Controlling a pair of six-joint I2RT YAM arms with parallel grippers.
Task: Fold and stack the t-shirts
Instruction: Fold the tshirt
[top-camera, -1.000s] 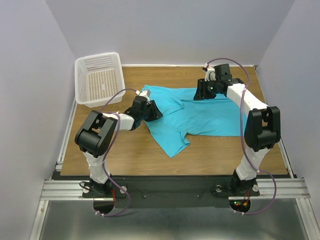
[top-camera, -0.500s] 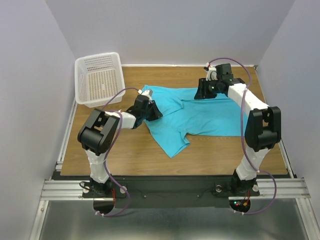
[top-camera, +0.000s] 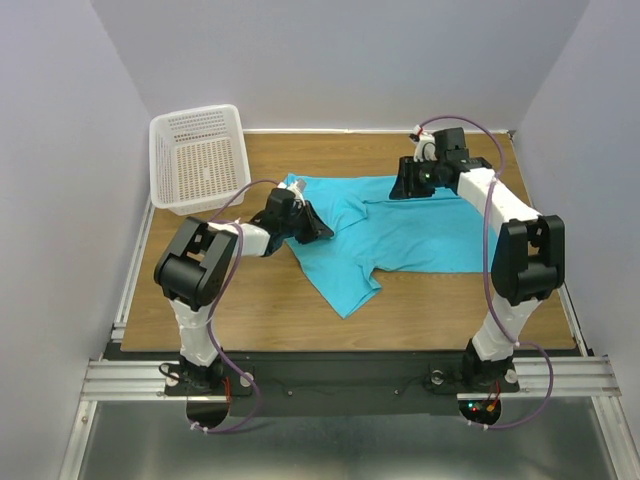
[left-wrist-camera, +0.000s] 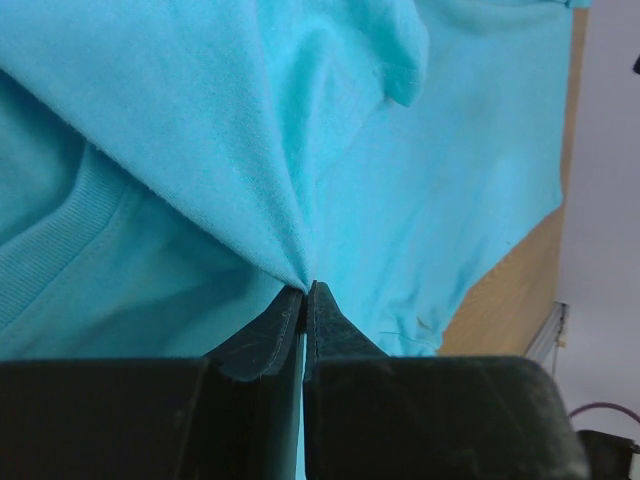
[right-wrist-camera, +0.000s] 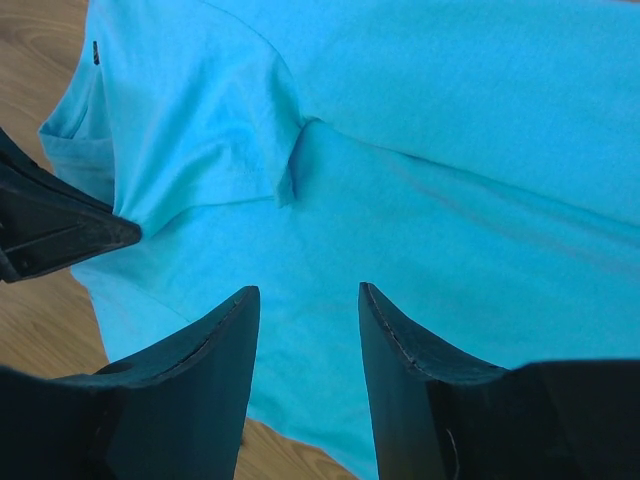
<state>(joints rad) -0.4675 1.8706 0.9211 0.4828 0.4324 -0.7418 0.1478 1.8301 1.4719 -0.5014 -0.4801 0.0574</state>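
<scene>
One turquoise t-shirt (top-camera: 400, 232) lies spread and rumpled on the wooden table, one sleeve pointing toward the front. My left gripper (top-camera: 312, 226) is at its left edge near the collar, shut on a pinch of the cloth (left-wrist-camera: 290, 262) that rises in a tented fold to the jaws; the ribbed collar (left-wrist-camera: 60, 240) lies beside it. My right gripper (top-camera: 402, 186) is open over the shirt's far edge, fingers (right-wrist-camera: 200, 345) apart above flat cloth (right-wrist-camera: 430, 200) with nothing between them. The small dark neck label (right-wrist-camera: 96, 52) and the left gripper's tip (right-wrist-camera: 60, 225) show in the right wrist view.
A white plastic mesh basket (top-camera: 198, 158) stands tilted at the table's far left corner. Bare wooden table (top-camera: 430, 305) lies in front of the shirt. Grey walls enclose the back and both sides; a metal rail runs along the near edge.
My left gripper has shifted slightly right and closed on the cloth, lifting the fold a little. The right gripper has edged slightly back. The shirt's outline is almost unchanged.
</scene>
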